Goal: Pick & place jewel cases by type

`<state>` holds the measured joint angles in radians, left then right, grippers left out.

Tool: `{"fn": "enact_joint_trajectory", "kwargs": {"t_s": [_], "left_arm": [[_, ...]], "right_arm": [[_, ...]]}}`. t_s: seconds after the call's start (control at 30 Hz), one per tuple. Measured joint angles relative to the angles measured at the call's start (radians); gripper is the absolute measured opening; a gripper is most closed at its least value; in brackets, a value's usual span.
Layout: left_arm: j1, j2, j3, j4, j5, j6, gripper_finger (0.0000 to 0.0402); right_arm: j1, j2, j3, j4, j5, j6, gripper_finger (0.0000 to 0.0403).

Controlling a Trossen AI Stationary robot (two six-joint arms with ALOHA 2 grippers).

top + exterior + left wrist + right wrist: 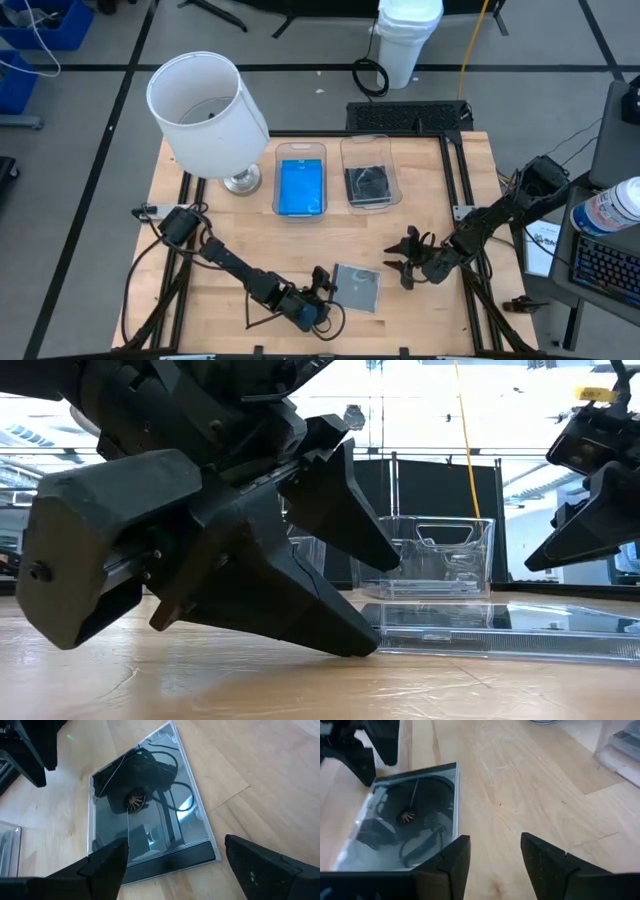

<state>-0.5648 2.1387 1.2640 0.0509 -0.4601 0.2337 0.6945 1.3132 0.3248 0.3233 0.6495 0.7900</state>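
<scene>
both hands gape empty — left hand (322, 284) and right hand (398, 257) flank a clear jewel case (356, 287) on the table (230, 235).

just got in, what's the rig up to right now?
It's sorting jewel cases by type. One clear case with dark insides lies flat on the table, near its front edge, held by neither arm. The left claw sits open right at its left side and the right claw is open just off its right. At the back, one bin holds blue cases and the bin beside it holds a dark-insert case.
</scene>
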Motion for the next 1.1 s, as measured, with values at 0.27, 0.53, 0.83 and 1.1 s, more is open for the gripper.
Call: {"fn": "enact_joint_trajectory", "kwargs": {"t_s": [0.27, 0.53, 0.83, 1.1], "left_arm": [[0.004, 0.000, -0.001, 0.003, -0.004, 0.020, 0.0328], [0.004, 0.001, -0.002, 0.003, -0.002, 0.015, 0.0331], [0.006, 0.002, -0.001, -0.019, -0.001, 0.013, 0.0333], [0.007, 0.000, 0.000, -0.052, -0.012, 0.040, 0.0335]], "right_arm": [[-0.001, 0.003, -0.002, 0.005, 0.032, -0.103, 0.0146], [-0.056, 0.126, -0.002, 0.163, 0.058, -0.124, 0.0046], [-0.110, 0.307, 0.037, 0.271, -0.111, -0.136, 0.0010], [-0.155, 0.356, 0.082, 0.286, -0.231, -0.129, 0.0003]]}}
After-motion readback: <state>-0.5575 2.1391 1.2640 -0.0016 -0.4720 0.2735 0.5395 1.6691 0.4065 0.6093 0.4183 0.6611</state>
